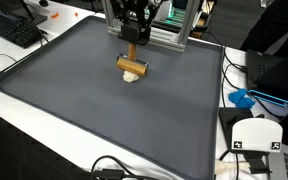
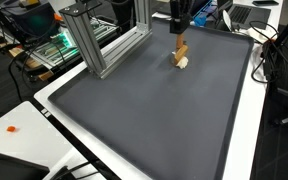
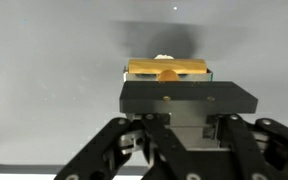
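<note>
The black pincer (image 3: 168, 80) is filling the lower half of the wrist view, clamping the handle of a wooden roller (image 3: 167, 68) that is lying crosswise beyond its fingers. A pale object (image 3: 164, 56) is peeking out behind the roller, and a soft shadow is falling across the grey tabletop (image 3: 44, 50).

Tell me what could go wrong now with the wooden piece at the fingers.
The tan wooden roller, seemingly pinched at its upright top by the black fingers, could twist or slip if the grip is shallow. A small white object lies close beside its base on the dark grey mat; lowering or sliding may knock it away.
</note>
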`<state>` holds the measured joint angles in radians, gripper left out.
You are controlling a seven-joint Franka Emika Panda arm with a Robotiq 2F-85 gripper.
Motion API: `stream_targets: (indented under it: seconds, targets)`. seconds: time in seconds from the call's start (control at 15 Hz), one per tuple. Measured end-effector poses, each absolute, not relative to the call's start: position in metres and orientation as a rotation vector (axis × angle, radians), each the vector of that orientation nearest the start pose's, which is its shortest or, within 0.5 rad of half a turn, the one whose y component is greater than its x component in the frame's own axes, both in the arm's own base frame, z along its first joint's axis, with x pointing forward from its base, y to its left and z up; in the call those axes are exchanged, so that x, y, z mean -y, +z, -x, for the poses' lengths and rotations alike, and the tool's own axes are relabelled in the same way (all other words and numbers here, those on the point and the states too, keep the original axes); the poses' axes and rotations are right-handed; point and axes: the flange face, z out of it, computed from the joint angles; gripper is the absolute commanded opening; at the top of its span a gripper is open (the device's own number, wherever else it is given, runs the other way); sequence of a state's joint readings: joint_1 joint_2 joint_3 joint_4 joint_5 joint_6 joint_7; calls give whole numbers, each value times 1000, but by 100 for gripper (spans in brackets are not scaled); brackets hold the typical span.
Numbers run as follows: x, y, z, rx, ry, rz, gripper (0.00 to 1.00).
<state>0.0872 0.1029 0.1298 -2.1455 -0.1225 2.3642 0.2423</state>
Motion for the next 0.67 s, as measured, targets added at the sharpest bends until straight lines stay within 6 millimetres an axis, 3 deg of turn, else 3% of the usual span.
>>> stream_targets:
  seconds: [0.33, 0.67]
  targets:
    - [-120, 358, -550, 98, -157, 3190, 22]
    - [-123, 364, -558, 105, -278, 3159, 22]
